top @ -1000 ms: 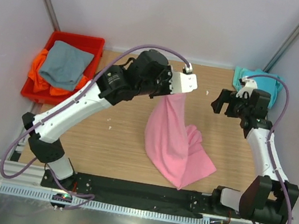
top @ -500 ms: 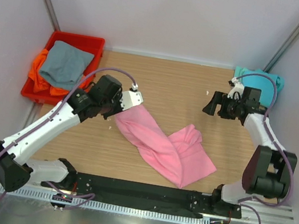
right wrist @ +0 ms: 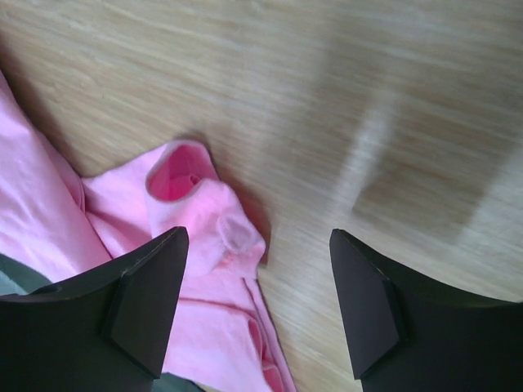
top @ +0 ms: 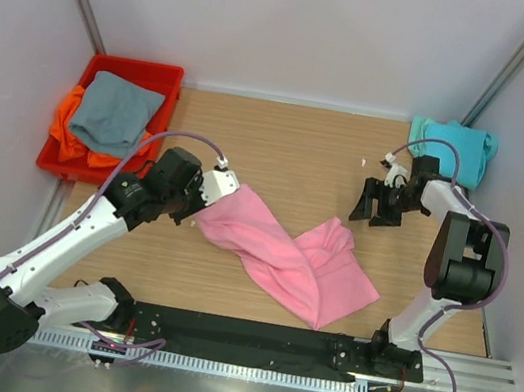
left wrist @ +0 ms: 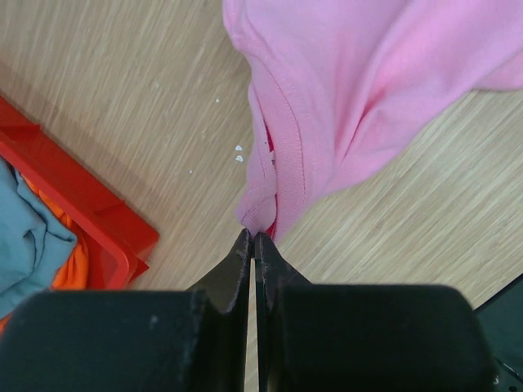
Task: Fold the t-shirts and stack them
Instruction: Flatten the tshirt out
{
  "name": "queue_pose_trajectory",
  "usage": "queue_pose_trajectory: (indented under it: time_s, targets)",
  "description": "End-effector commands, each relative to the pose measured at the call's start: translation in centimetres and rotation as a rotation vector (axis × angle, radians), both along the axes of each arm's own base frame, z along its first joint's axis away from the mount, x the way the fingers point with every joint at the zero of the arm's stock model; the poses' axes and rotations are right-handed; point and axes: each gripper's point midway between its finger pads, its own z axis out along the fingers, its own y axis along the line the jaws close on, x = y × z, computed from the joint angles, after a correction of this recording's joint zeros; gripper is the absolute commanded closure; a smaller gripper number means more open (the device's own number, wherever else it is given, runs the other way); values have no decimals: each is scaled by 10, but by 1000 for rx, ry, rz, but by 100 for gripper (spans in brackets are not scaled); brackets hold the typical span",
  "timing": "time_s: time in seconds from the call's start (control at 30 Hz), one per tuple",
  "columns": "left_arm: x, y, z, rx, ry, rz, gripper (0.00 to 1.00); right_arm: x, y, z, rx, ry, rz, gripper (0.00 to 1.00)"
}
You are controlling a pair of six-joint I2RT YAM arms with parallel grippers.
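– One pink t-shirt out?
– Yes, crumpled on the table; left gripper pinched tight on its hem, right gripper spread, empty.
– Handling?
– Light and limp, I'd judge; take the far hem.

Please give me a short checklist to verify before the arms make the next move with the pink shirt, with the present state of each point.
1. Left hand shut on an edge of the pink t-shirt: ok.
2. Right hand open and holding nothing: ok.
3. Right hand over the shirt's free end: ok.
4. Pink t-shirt spread flat on the table: not ok, it lies twisted and bunched.
5. Teal t-shirt out of the way, at the far right corner: ok.
6. Right hand clear of the cloth below it: cannot tell.
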Motion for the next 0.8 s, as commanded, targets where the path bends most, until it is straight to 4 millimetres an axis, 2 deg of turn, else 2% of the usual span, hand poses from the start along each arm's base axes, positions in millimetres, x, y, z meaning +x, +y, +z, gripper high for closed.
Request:
queue_pose_trajectory:
  time_s: [0.0, 0.17, 0.27, 0.4, 0.5, 0.63, 0.77]
  targets:
    - [10, 0, 13, -53, -56, 41, 98, -24, 5, 16, 22, -5, 89, 24]
    - [9, -1, 14, -66, -53, 44, 97, -49, 12, 15, 61, 66, 142, 30]
    - [11, -1, 16, -76, -54, 48, 96, -57, 16, 7, 101, 142, 158, 39]
    - [12, -1, 17, -80, -56, 51, 96, -67, 24, 2, 170, 209, 189, 39]
    - [13, -1, 18, -84, -56, 54, 95, -68, 25, -6, 176, 224, 193, 39]
    - [14, -3, 17, -92, -50, 53, 95, -56, 22, -16, 163, 211, 188, 40]
    - [14, -2, 16, -94, -51, 60, 95, -46, 22, -22, 166, 209, 186, 51]
